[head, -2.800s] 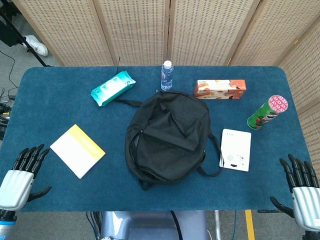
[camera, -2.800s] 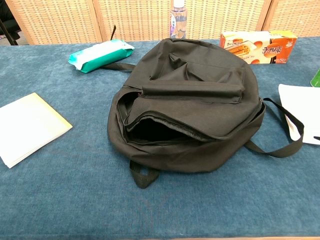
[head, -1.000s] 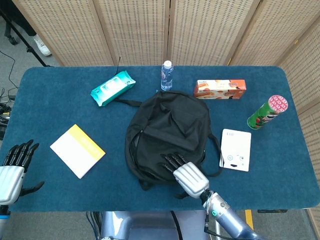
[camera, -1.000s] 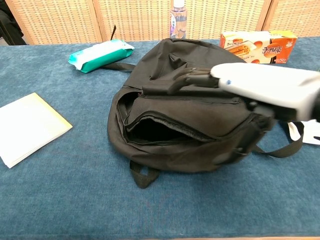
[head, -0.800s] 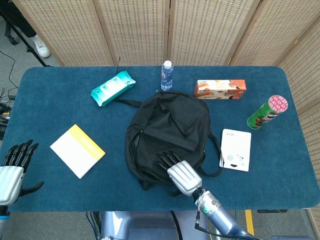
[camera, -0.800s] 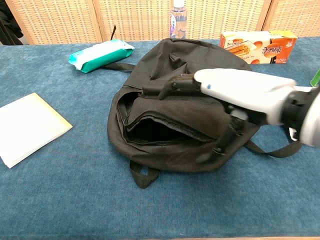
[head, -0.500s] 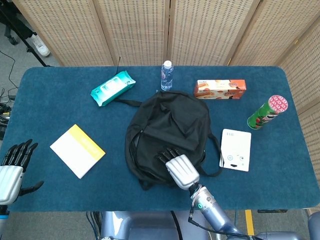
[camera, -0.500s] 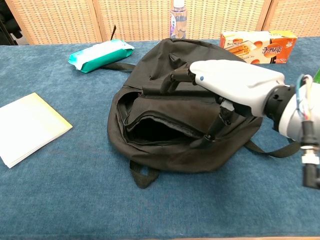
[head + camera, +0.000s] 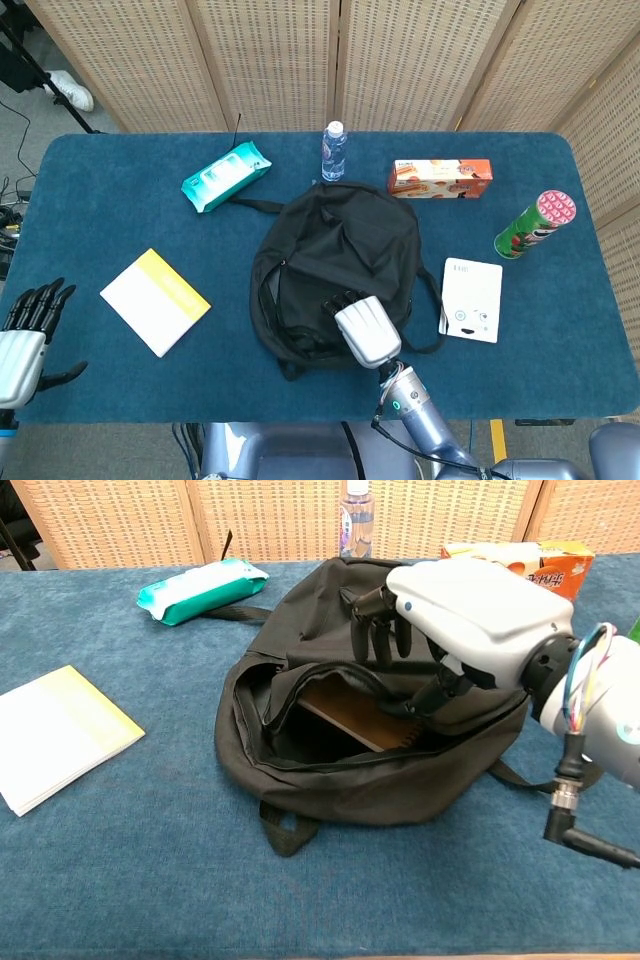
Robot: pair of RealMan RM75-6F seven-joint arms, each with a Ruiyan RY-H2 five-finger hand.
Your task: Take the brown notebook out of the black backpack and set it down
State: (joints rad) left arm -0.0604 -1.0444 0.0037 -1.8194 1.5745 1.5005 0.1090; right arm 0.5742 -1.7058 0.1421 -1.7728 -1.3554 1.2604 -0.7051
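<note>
My right hand (image 9: 470,615) pinches the black backpack (image 9: 330,780)'s flap up, exposing the brown notebook (image 9: 352,715) inside; extraction remains, left hand (image 9: 22,350) spread idle.

From my station the black backpack (image 9: 340,770) looked like matt, creased cloth. The brown notebook (image 9: 350,715) inside showed a smooth, dull cover. My right hand (image 9: 470,620) had a glossy white plastic shell, and the table (image 9: 110,200) wore rough blue fabric.
</note>
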